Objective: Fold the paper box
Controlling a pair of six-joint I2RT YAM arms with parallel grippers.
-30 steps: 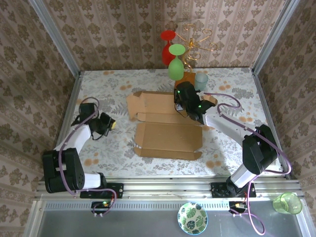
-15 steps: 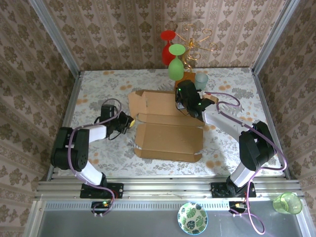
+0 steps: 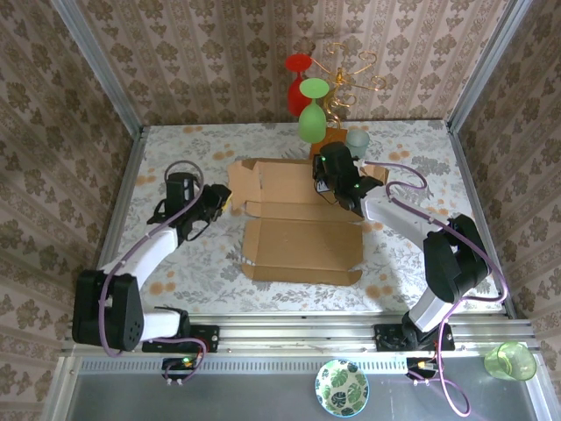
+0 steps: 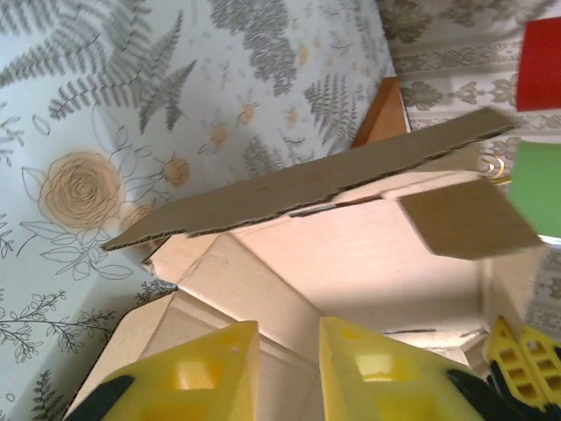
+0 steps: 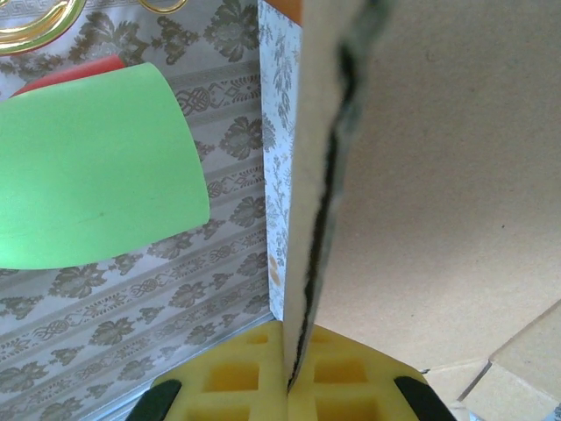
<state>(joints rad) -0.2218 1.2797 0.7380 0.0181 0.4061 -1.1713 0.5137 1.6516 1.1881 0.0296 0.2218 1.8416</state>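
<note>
Folding is under way: the paper box [image 3: 302, 237] is partly raised. The right hand [image 5: 294, 373] pinches a far panel; the left hand [image 4: 285, 368] is slightly spread at its left flap.

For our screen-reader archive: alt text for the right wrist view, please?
An edge-on panel of the paper box runs up the frame, pinched below in the yellow jaws of the right gripper. Left of it, a green glass against patterned wallpaper.

The paper box [image 3: 302, 237] is plain brown — the worktop [image 3: 188, 263] pale, printed with grey ferns and orange roses. Yellow fingers [image 4: 206, 377]; green glass [image 3: 312, 123], red glass [image 3: 296, 92] — beige damask wall [image 3: 219, 53].
</note>
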